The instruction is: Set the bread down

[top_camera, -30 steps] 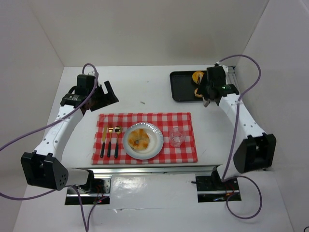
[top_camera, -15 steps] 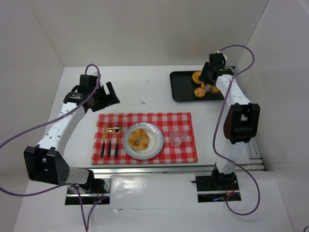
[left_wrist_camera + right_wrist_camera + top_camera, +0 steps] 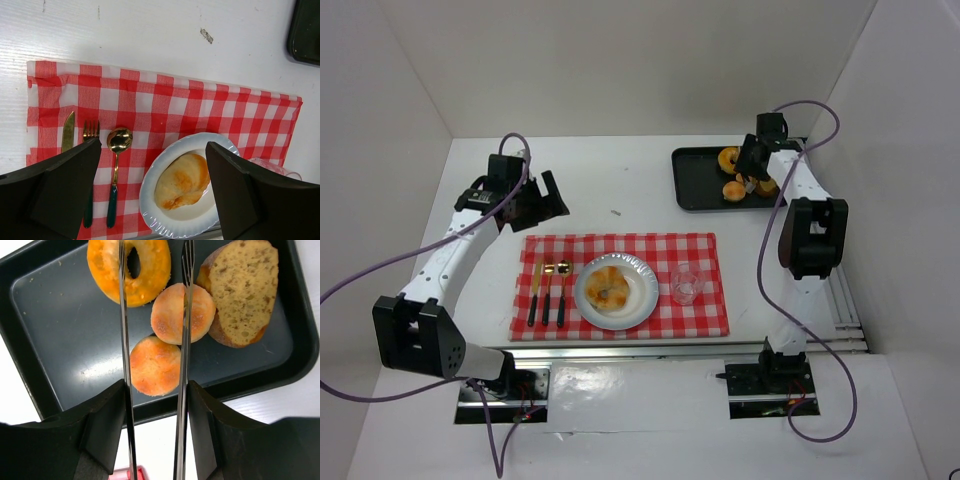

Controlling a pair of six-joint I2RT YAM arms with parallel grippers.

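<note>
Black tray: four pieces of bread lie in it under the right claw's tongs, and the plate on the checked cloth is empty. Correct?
No. The plate is not empty: the left wrist view shows a bun on it. The rest holds: four pieces of bread lie in the black tray under the tongs of the right claw.
</note>
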